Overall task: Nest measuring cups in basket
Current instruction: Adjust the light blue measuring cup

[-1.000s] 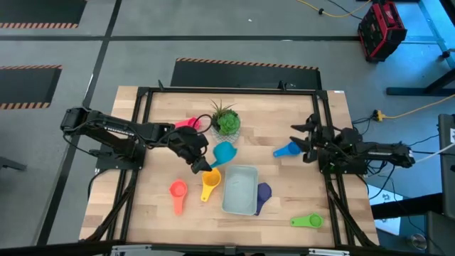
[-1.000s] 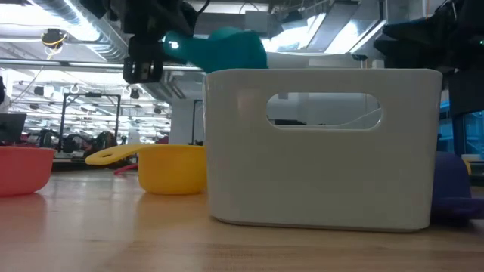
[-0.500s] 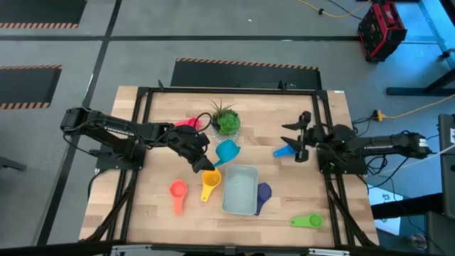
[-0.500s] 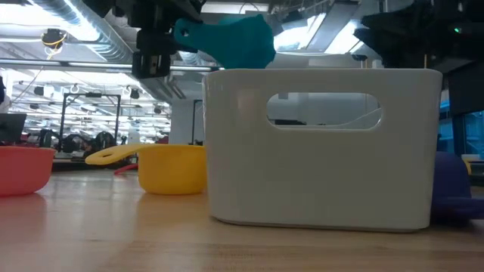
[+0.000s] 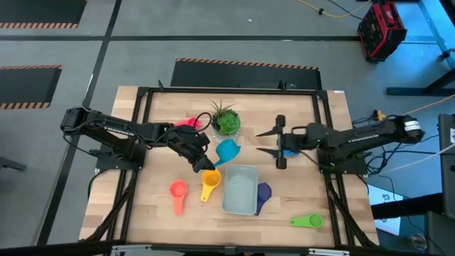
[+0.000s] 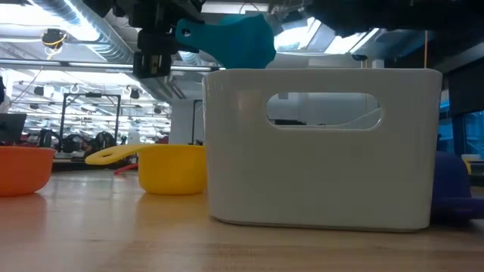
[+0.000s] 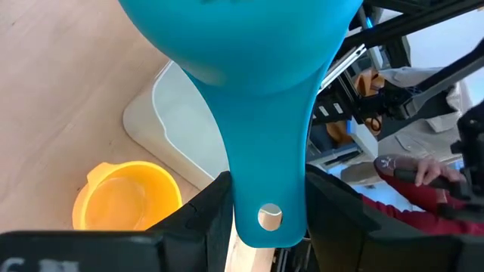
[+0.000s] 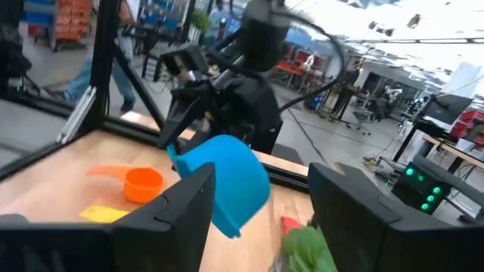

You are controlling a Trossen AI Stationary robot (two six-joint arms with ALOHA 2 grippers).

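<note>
My left gripper is shut on a teal measuring cup, held in the air just beyond the far left corner of the pale basket. In the low view the cup hangs higher than the basket's rim. My right gripper stands open and level over mid-table, fingers pointing toward the teal cup, with nothing between them. A blue cup lies under that arm. On the table lie the yellow, orange, purple, green and pink cups. My left gripper pinches the teal cup's flat handle near its free end, one finger on each long edge. The fingers come from the table's left, slanting down, and lie along the handle. The cup is lifted clear, its bowl out ahead of the fingertips.
A white pot with a green plant stands just behind the teal cup. The yellow cup sits close against the basket's left side, the purple cup against its right. A black frame runs round the table's edges. A person's hand shows beyond the table.
My right gripper has swung out from the table's right edge toward its middle, rising and rolling as it went, and now reaches past the blue cup toward the teal one.
</note>
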